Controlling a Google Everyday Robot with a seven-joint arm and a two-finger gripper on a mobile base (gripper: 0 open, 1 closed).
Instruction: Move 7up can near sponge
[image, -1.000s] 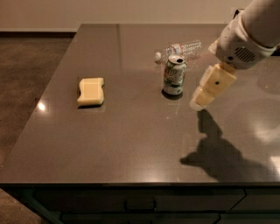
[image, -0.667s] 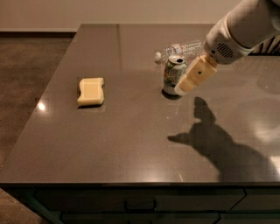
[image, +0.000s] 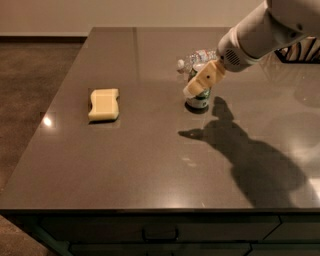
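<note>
The 7up can (image: 201, 99) stands upright on the dark table, right of centre. Only its lower part and a bit of its upper left show, because my gripper (image: 196, 87) is right in front of it and over its top. The gripper's cream pads cover most of the can's upper half. The arm reaches in from the upper right. The pale yellow sponge (image: 104, 104) lies flat on the left part of the table, well apart from the can.
A clear plastic water bottle (image: 194, 58) lies on its side just behind the can. A dark wire basket (image: 300, 51) stands at the far right edge. The table's front edge (image: 150, 210) runs along the bottom, with drawers below.
The gripper has moved left, from the can's right side to over and in front of the can. The can and sponge have not moved.
</note>
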